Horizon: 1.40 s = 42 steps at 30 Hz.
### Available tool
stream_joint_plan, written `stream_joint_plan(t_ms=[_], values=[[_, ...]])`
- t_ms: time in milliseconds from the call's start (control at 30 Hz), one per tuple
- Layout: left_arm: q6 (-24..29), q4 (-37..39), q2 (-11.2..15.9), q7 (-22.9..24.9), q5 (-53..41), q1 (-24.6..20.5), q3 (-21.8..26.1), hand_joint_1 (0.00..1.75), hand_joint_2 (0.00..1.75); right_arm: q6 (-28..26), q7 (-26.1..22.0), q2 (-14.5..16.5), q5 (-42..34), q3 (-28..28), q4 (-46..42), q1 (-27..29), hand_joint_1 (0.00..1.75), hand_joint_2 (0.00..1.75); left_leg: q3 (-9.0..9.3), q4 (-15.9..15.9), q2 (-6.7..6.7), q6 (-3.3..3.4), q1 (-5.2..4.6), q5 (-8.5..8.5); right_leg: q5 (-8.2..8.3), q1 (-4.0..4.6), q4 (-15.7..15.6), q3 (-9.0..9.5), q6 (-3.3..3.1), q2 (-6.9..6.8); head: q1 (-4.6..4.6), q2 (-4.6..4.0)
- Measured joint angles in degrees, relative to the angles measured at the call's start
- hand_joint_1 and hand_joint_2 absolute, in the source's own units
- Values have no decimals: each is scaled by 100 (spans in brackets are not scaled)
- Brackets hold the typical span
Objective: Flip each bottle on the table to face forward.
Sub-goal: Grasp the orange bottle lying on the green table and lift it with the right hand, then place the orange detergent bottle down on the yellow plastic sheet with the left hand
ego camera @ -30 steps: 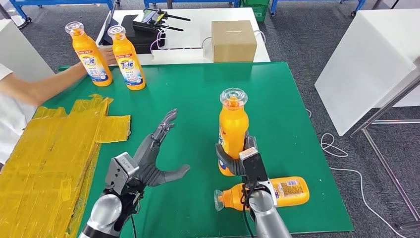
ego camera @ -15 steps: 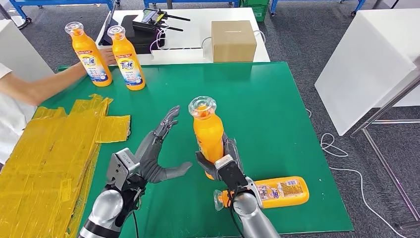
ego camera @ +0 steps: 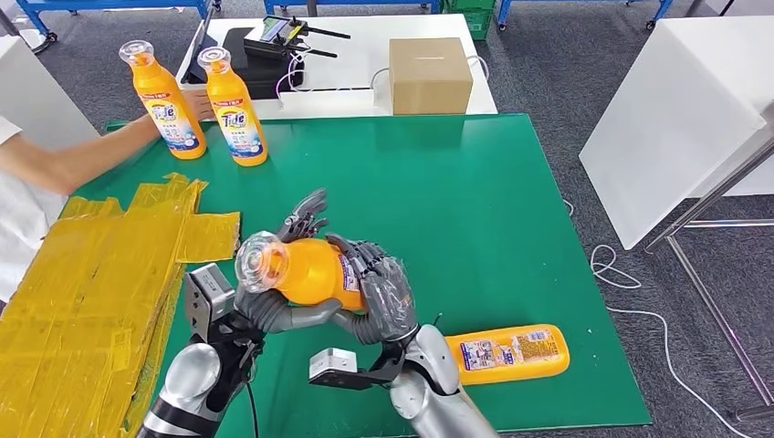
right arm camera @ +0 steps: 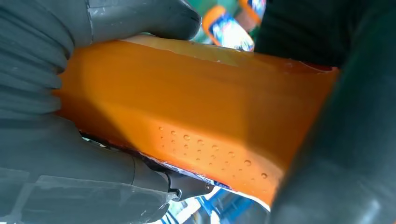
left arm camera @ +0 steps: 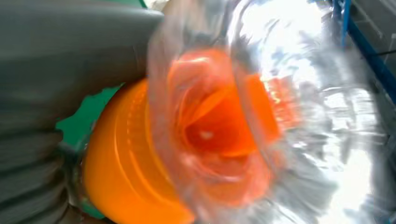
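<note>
Tilted since the earlier frame, the orange detergent bottle [ego camera: 306, 269] now lies sideways between both hands: right hand [ego camera: 379, 297] fingers clamp its body, left hand [ego camera: 274, 306] cradles underneath. Risk: slipping during handover.

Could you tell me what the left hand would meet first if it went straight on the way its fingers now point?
Likely the orange bottle, already against the left hand; beyond it the green mat looks free, though depth is unclear.

"Tide" reads on the labels of the two upright orange bottles [ego camera: 162, 99] [ego camera: 234, 105] at the desk's far left; other labels are illegible.
</note>
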Motion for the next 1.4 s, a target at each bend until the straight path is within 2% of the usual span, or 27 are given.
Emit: stream_joint_plan(t_ms=[200, 233, 333, 367, 633, 1367, 1400], values=[[-52, 52, 50, 81, 374, -3, 4, 0, 175, -627, 208, 1, 534, 356, 178, -301, 175, 175, 1, 0, 2, 0, -1, 0, 0, 0, 0, 0, 0, 5, -2, 0], [-57, 65, 65, 83, 440, 0, 6, 5, 175, -654, 240, 1, 660, 385, 188, -334, 175, 175, 2, 0, 3, 0, -1, 0, 0, 0, 0, -1, 0, 6, -2, 0], [-60, 97, 100, 58, 664, 23, 19, 134, 175, -665, 300, 2, 974, 404, 221, -400, 175, 175, 0, 0, 3, 0, 0, 0, 0, 1, 0, -1, 0, 6, -2, 0], [-54, 105, 104, 43, 764, 40, 28, 173, 175, -666, 312, 2, 1033, 415, 246, -423, 175, 175, 0, 0, 3, 0, 0, 0, 0, 1, 1, -2, 0, 7, -2, 0], [100, 117, 102, -3, 1404, 187, 140, 175, 175, -666, 356, 43, 964, 623, 515, -574, 175, 175, -1, 0, 3, 0, 0, 0, 0, 2, 0, -4, 0, 7, -2, 0], [233, 117, 97, -3, 1594, 255, 233, 175, 175, -668, 392, 64, 771, 819, 756, -703, 175, 175, 0, 0, 4, 0, -1, 0, 0, 2, 0, -5, 0, 8, -3, 0], [246, 117, 94, -3, 1613, 257, 233, 175, 175, -668, 394, 64, 765, 819, 758, -704, 158, 175, 0, 0, 4, 0, -1, 0, 0, 2, 0, -5, 0, 8, -3, 0]])
